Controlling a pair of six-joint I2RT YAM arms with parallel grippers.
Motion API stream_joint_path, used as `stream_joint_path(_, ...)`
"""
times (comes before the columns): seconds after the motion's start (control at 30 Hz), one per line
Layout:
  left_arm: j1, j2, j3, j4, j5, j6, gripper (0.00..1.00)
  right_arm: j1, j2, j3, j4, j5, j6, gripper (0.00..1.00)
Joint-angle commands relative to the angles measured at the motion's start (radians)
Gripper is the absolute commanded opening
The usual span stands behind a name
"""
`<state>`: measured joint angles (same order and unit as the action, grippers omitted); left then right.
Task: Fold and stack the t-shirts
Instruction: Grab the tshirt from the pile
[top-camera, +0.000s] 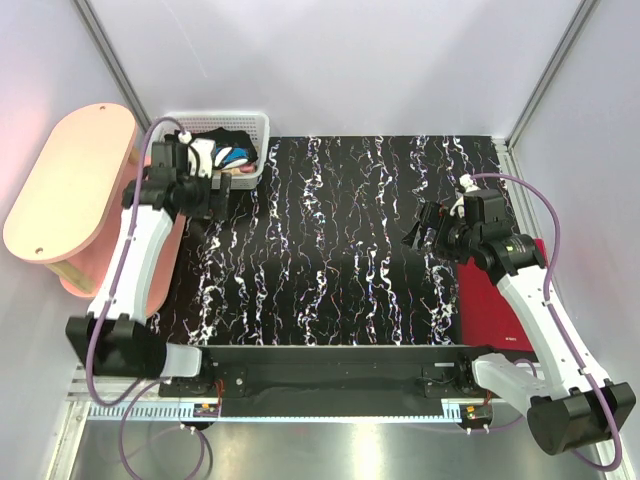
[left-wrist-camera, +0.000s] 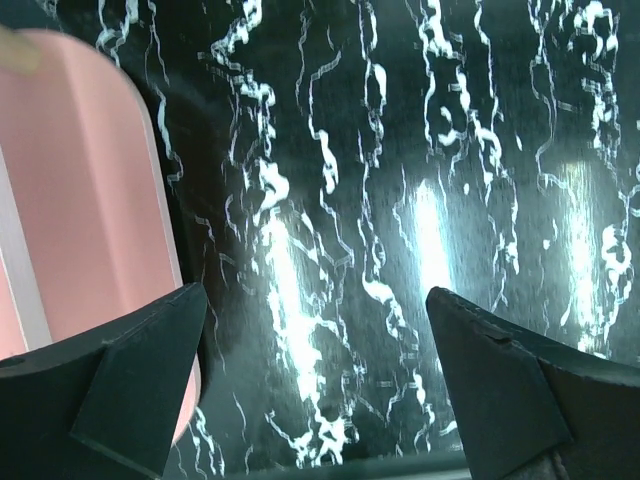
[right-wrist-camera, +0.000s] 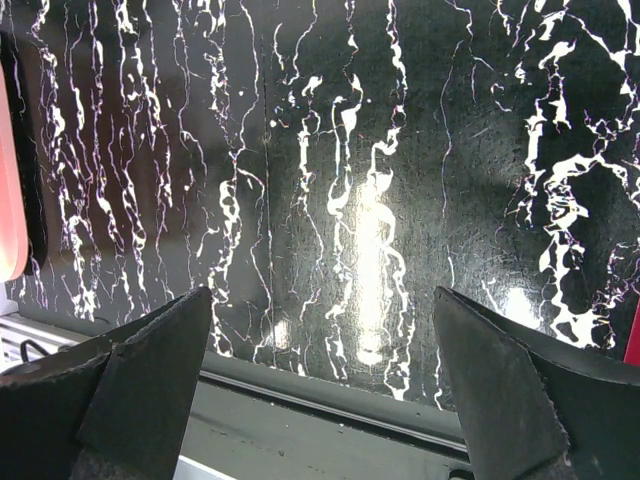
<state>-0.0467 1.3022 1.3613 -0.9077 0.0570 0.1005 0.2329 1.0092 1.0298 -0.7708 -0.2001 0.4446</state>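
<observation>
Dark red cloth, the folded t-shirt (top-camera: 482, 308), lies flat at the right edge of the worktop (top-camera: 340, 250), partly under the right arm's white forearm. A faint pale mark near its near edge is too small to read. The other two shirts are at the far-left corner, bundled in the white mesh basket (top-camera: 262, 125). The black daisy-print t-shirt (top-camera: 228, 150) is heaped on top, and a strip of pink cloth (top-camera: 240, 172) shows at the basket's near wall.

The right claw (right-wrist-camera: 322, 295) hangs above the marbled black surface just left of the red shirt. Its two dark fingers are spread as wide as they go, with only bare worktop between them. It grips nothing and touches nothing. A sliver of the red shirt shows at the right border of the right wrist view.

The left claw (left-wrist-camera: 315, 298) hovers just in front of the basket, over the left margin of the worktop. Its fingers also stand fully apart and empty, clear of the cloth. In the left wrist view, white-streaked black surface fills the gap between them, and the rounded end of the pink oval stand (top-camera: 70, 190) sits to the left.

That pink stand is beside the worktop's left side, next to the basket. Purple cables loop along both arms.
</observation>
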Motion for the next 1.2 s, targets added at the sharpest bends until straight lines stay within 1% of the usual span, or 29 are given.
stream_joint_path(0.0,0.001,0.153,0.2,0.082,-0.005,0.007,0.99,-0.001,0.0,-0.008,0.031,-0.004,-0.02,1.0)
stream_joint_path(0.03,0.001,0.187,0.237,0.082,-0.028,0.005,0.99,0.0,0.006,-0.01,0.036,-0.002,-0.02,1.0)
stream_joint_path(0.07,0.002,0.227,0.31,0.085,-0.035,0.016,0.99,-0.001,0.008,-0.01,0.034,0.002,-0.021,0.99)
stream_joint_path(0.1,0.001,0.297,0.35,0.087,-0.045,0.019,0.99,0.0,0.008,-0.008,0.036,0.008,-0.026,1.0)
stream_joint_path(0.13,0.002,0.343,0.393,0.09,-0.083,0.022,0.99,0.002,0.009,-0.008,0.038,0.011,-0.027,1.0)
stream_joint_path(0.17,0.002,0.385,0.486,0.092,-0.097,0.027,0.99,0.003,0.011,-0.007,0.036,0.019,-0.027,1.0)
stream_joint_path(0.2,0.002,0.472,0.534,0.09,-0.105,0.033,0.99,0.003,0.011,-0.007,0.038,0.022,-0.03,1.0)
stream_joint_path(0.23,0.002,0.514,0.582,0.087,-0.121,0.039,0.99,0.003,0.015,-0.005,0.038,0.025,-0.033,1.0)
stream_joint_path(0.27,0.002,0.552,0.672,0.086,-0.128,0.048,0.99,0.006,0.019,-0.005,0.038,0.025,-0.034,1.0)
stream_joint_path(0.3,0.002,0.636,0.715,0.082,-0.134,0.056,0.99,0.005,0.02,-0.007,0.039,0.027,-0.034,1.0)
stream_joint_path(0.33,0.002,0.675,0.761,0.078,-0.149,0.061,0.99,0.005,0.025,-0.008,0.039,0.028,-0.032,1.0)
stream_joint_path(0.37,0.002,0.718,0.842,0.069,-0.157,0.068,0.99,0.005,0.026,-0.008,0.039,0.025,-0.032,1.0)
stream_joint_path(0.47,0.011,0.845,0.962,0.067,-0.186,0.058,0.99,0.005,0.023,-0.014,0.038,0.018,-0.026,1.0)
stream_joint_path(0.53,0.022,0.928,1.013,0.066,-0.204,0.035,0.99,0.006,0.014,-0.02,0.036,0.014,-0.023,1.0)
stream_joint_path(0.57,0.03,0.949,1.048,0.067,-0.207,0.018,0.99,0.006,0.012,-0.022,0.034,0.014,-0.023,1.0)
stream_joint_path(0.63,0.034,0.992,1.071,0.07,-0.238,0.005,0.99,0.006,0.006,-0.025,0.031,0.013,-0.023,1.0)
stream_joint_path(0.73,0.036,1.039,1.063,0.076,-0.233,0.014,0.99,0.006,0.006,-0.027,0.028,0.013,-0.024,1.0)
stream_joint_path(0.8,0.038,1.052,1.044,0.079,-0.23,0.018,0.95,0.006,0.011,-0.028,0.025,0.011,-0.024,0.99)
stream_joint_path(0.83,0.038,1.056,1.023,0.081,-0.218,0.024,0.92,0.006,0.012,-0.028,0.024,0.011,-0.027,0.98)
stream_joint_path(0.9,0.039,1.056,1.003,0.081,-0.2,0.033,0.8,0.006,0.014,-0.025,0.019,0.011,-0.03,0.98)
stream_joint_path(1.0,0.039,1.057,0.981,0.081,-0.194,0.041,0.26,0.006,0.014,-0.019,0.011,0.011,-0.03,0.97)
stream_joint_path(1.07,0.039,1.051,0.973,0.079,-0.206,0.035,0.0,0.005,0.008,-0.014,0.008,0.004,-0.033,0.96)
stream_joint_path(1.17,0.041,1.02,0.967,0.079,-0.209,0.031,0.0,0.006,-0.004,-0.014,0.002,0.004,-0.035,0.96)
